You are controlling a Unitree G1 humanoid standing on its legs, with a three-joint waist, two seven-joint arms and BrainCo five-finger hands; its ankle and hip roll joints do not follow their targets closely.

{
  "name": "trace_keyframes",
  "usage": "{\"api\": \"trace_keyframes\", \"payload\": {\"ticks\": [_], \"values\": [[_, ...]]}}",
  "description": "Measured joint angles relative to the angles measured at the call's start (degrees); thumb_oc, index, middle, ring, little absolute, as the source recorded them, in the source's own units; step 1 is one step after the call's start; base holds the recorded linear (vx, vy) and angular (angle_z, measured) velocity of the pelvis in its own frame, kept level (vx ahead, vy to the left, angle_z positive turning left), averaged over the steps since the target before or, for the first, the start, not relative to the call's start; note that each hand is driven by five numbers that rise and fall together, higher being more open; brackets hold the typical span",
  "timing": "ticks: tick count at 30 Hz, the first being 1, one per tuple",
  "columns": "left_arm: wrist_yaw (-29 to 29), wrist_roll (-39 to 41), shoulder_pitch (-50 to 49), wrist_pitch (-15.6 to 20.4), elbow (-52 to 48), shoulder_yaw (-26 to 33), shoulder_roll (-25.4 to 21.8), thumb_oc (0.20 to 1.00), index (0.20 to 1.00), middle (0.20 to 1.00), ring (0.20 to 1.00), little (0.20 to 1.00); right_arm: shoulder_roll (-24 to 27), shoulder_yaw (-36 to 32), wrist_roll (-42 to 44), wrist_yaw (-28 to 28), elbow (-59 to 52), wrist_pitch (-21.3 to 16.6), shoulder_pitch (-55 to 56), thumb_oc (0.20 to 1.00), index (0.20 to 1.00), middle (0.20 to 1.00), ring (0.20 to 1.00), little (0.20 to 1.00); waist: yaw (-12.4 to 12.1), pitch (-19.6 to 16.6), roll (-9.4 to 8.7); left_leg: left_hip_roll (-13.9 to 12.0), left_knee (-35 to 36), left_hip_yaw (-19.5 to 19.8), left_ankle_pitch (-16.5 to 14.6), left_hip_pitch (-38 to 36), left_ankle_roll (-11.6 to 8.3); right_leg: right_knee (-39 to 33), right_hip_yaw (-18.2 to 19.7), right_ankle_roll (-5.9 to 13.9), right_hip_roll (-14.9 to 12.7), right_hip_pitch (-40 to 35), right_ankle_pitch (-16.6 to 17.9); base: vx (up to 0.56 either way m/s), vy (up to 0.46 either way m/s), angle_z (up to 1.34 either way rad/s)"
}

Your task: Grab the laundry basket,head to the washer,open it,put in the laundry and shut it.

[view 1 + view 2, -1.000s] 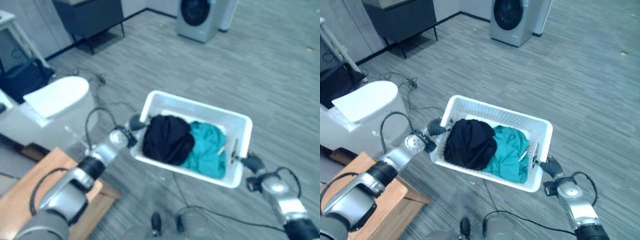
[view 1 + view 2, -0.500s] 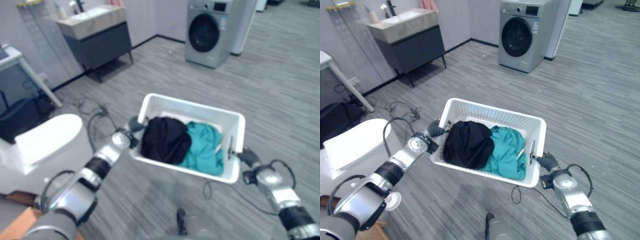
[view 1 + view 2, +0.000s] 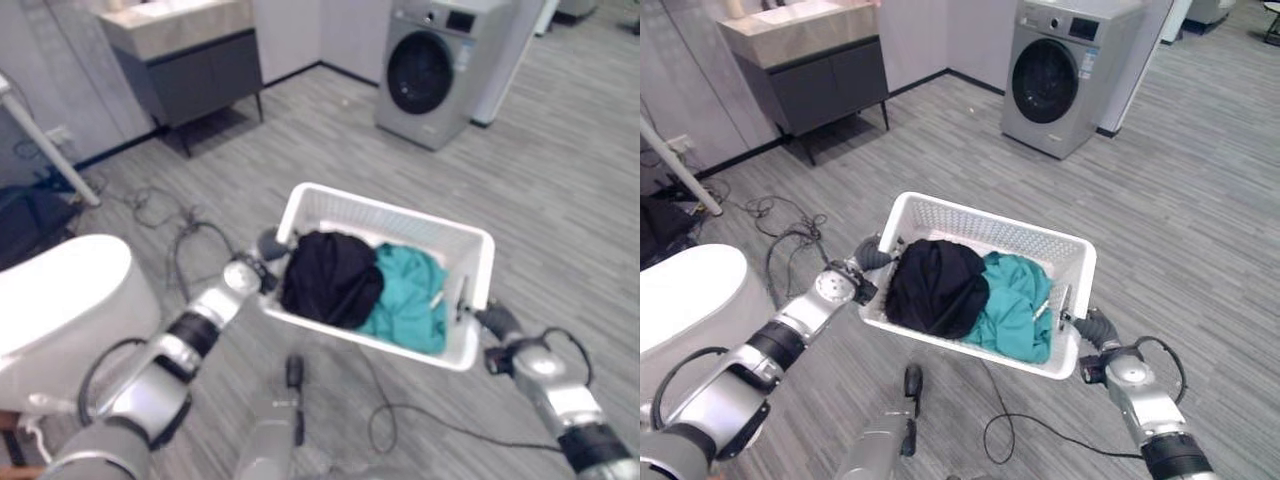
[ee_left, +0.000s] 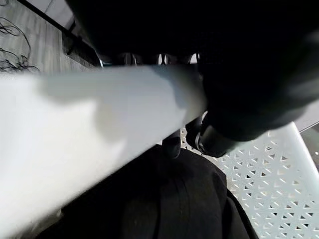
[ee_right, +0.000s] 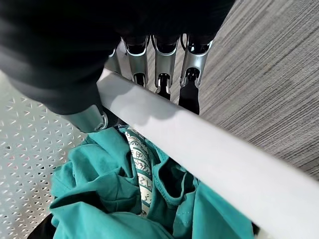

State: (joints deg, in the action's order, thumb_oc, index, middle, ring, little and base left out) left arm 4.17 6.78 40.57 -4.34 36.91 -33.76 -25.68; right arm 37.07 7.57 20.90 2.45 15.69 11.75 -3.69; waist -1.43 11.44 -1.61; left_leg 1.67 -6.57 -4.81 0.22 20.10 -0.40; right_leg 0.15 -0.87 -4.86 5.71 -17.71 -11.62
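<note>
White laundry basket (image 3: 1065, 262) held off the floor at frame centre, betw. both arms. Left robot hand (image 3: 872, 255) clamps its left short rim, right robot hand (image 3: 1092, 327) grips the right rim, fingers hooked over. Inside: black garment (image 3: 936, 285) left, teal garment (image 3: 1015, 305) right. Washer (image 3: 1058, 72) upper right, door closed; dark vanity cabinet (image 3: 810, 70) upper left.

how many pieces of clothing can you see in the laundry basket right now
2. A black garment lies at the end of the white laundry basket by the left hand; a teal garment lies beside it, toward the right hand. More may be hidden underneath.
</note>
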Motion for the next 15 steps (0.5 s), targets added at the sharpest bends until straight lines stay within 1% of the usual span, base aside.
{"api": "trace_keyframes", "payload": {"ticks": [1, 2, 3, 4, 5, 6, 7, 8, 9, 10, 11, 12, 13, 14, 15], "values": [[-0.04, 0.00, -0.26, -0.05, 0.00, 0.01, -0.26, 0.200, 0.200, 0.200, 0.200, 0.200, 0.00, 0.00, 0.01, -0.04, 0.09, 0.00, -0.42, 0.200, 0.200, 0.200, 0.200, 0.200, -0.26, -0.05, 0.10, -0.25, 0.57, -0.92, -0.80, -3.48, 1.69, 0.57, 1.70, 0.45, -0.11, -1.76, -1.70, 0.53, 0.103, -0.54], [-0.03, 0.00, -0.38, -0.03, -0.04, -0.89, -0.58, 0.200, 0.200, 0.200, 0.200, 0.200, -0.59, -0.16, 0.01, 0.25, 0.14, -0.13, -0.10, 0.200, 0.200, 0.200, 0.200, 0.200, 0.31, -0.20, -0.05, 0.71, 1.84, -0.62, 4.98, -5.97, 5.31, 3.68, 2.19, 2.98, -0.15, -2.57, -3.23, 0.68, 0.146, -0.39], [-0.04, -0.01, -0.69, -0.09, -0.05, -1.52, -0.85, 0.200, 0.200, 0.200, 0.200, 0.200, -1.32, 0.04, 0.00, 0.54, 0.67, -0.04, 0.07, 0.200, 0.200, 0.200, 0.200, 0.200, 0.82, -0.37, -0.84, 0.96, -0.10, -0.20, 5.15, -7.35, 5.22, 10.33, 2.98, 4.70, -0.80, -1.68, -4.27, 0.44, 0.120, -0.33], [-0.09, -0.02, -1.31, -0.10, -0.05, -1.71, -1.35, 0.200, 0.200, 0.200, 0.200, 0.200, -2.03, 0.25, 0.00, 0.58, 1.03, -0.04, 0.03, 0.200, 0.200, 0.200, 0.200, 0.200, 0.38, -0.46, -1.04, 0.88, -0.78, -0.72, 5.17, -9.21, 5.26, 20.89, 3.40, 6.11, -1.18, 1.91, -4.83, 0.40, 0.127, -0.50], [-0.46, -0.02, -1.54, -0.15, -0.05, -2.69, -2.40, 0.200, 0.200, 0.200, 0.200, 0.200, -2.98, 0.67, -0.01, 0.56, 1.01, -0.04, 0.25, 0.200, 0.200, 0.200, 0.200, 0.200, 0.15, -1.24, -2.39, 1.88, -0.57, -1.42, 4.83, -11.70, 5.59, 34.32, 3.07, 10.78, -2.60, 6.73, -3.49, 0.24, 0.086, -0.53], [-0.81, -0.01, -1.39, -0.14, -0.32, -3.22, -3.65, 0.200, 0.200, 0.200, 0.200, 0.200, -3.59, 1.35, -0.01, 0.54, 0.98, -0.05, 0.29, 0.200, 0.200, 0.200, 0.200, 0.200, 0.22, -2.53, -4.36, 3.87, -0.23, -2.11, 2.92, -13.49, 5.95, 46.27, 3.04, 15.89, -5.00, 12.57, -1.20, 0.33, 0.143, -0.24], [-0.81, -0.03, -0.80, -0.13, -0.90, -3.75, -4.31, 0.200, 0.200, 0.200, 0.200, 0.200, -3.78, 1.51, -0.02, 0.46, 0.96, -0.10, 0.28, 0.200, 0.200, 0.200, 0.200, 0.200, 0.79, -3.19, -5.40, 5.43, -0.30, -2.42, 3.34, -14.82, 6.24, 53.68, 1.90, 18.11, -7.19, 16.51, 0.08, 0.36, 0.145, 0.05], [-0.61, -0.04, -0.17, -0.07, -2.18, -3.69, -4.17, 0.200, 0.200, 0.200, 0.200, 0.200, -4.15, 1.22, -0.05, 0.55, 0.98, -0.10, 0.17, 0.200, 0.200, 0.200, 0.200, 0.200, 1.14, -3.02, -5.06, 6.06, -0.31, -1.86, 1.75, -16.21, 7.97, 56.03, 1.26, 17.86, -8.35, 20.16, 0.19, 0.46, 0.178, 0.12], [-0.35, -0.06, 0.49, 0.10, -2.54, -3.37, -4.09, 0.200, 0.200, 0.200, 0.200, 0.200, -4.46, 1.06, -0.15, 0.74, 0.94, -0.11, -0.54, 0.200, 0.200, 0.200, 0.200, 0.200, 1.21, -2.53, -4.22, 6.04, -2.26, -1.51, -1.58, -16.28, 9.65, 58.77, -0.01, 17.11, -9.31, 23.68, 0.75, 0.23, 0.075, 0.00], [0.35, -0.04, 0.86, 0.02, -2.42, -2.96, -4.32, 0.200, 0.200, 0.200, 0.200, 0.200, -4.84, 0.48, -0.39, 0.89, 1.24, -0.04, -1.48, 0.200, 0.200, 0.200, 0.200, 0.200, 1.22, -1.88, -3.44, 6.17, -3.47, -1.51, -3.59, -17.56, 10.15, 62.22, -2.42, 16.19, -11.55, 27.07, 0.40, 0.21, 0.051, -0.10], [0.47, -0.04, 0.94, -0.18, -2.42, -2.69, -4.83, 0.200, 0.200, 0.200, 0.200, 0.200, -5.21, 0.15, -0.60, 0.96, 1.37, -0.04, -1.60, 0.200, 0.200, 0.200, 0.200, 0.200, 1.26, -1.02, -1.69, 5.81, -3.05, -1.25, -2.97, -20.10, 8.93, 61.31, -4.70, 13.89, -12.82, 28.80, -0.77, 0.27, 0.016, 0.01], [0.04, -0.05, 1.07, -0.18, -2.51, -2.85, -5.03, 0.200, 0.200, 0.200, 0.200, 0.200, -5.11, 0.16, -0.60, 0.65, 1.36, -0.04, -1.43, 0.200, 0.200, 0.200, 0.200, 0.200, 1.54, -0.94, -0.18, 5.63, -2.26, 0.11, -2.97, -22.12, 8.93, 57.67, -4.52, 12.90, -12.16, 30.26, -1.38, 0.41, 0.006, 0.18], [-0.43, -0.03, 1.58, -0.17, -2.47, -3.19, -4.76, 0.200, 0.200, 0.200, 0.200, 0.200, -4.72, 0.41, -0.60, 0.52, 1.48, -0.07, -1.41, 0.200, 0.200, 0.200, 0.200, 0.200, 2.30, -0.84, 0.88, 5.59, -1.02, 1.95, -3.93, -24.61, 9.41, 54.15, -4.34, 12.44, -11.14, 32.48, -1.46, 0.45, -0.049, 0.26], [-0.39, -0.02, 2.19, -0.17, -2.46, -3.16, -4.45, 0.200, 0.200, 0.200, 0.200, 0.200, -4.59, 0.46, -0.60, 0.47, 1.66, -0.09, -1.50, 0.200, 0.200, 0.200, 0.200, 0.200, 2.25, -0.85, 1.73, 5.15, 0.46, 3.64, -5.42, -26.59, 8.78, 50.77, -4.07, 12.12, -9.59, 33.94, -1.53, 0.42, -0.078, 0.37], [-0.40, -0.02, 2.70, -0.06, -2.46, -2.78, -4.31, 0.200, 0.200, 0.200, 0.200, 0.200, -4.73, 0.78, -0.59, 0.43, 1.86, -0.11, -1.51, 0.200, 0.200, 0.200, 0.200, 0.200, 2.61, -0.65, 1.27, 5.57, 1.38, 4.23, -6.00, -28.54, 7.77, 44.83, -3.04, 11.88, -8.75, 35.72, -1.38, 0.47, -0.120, 0.43]]}}
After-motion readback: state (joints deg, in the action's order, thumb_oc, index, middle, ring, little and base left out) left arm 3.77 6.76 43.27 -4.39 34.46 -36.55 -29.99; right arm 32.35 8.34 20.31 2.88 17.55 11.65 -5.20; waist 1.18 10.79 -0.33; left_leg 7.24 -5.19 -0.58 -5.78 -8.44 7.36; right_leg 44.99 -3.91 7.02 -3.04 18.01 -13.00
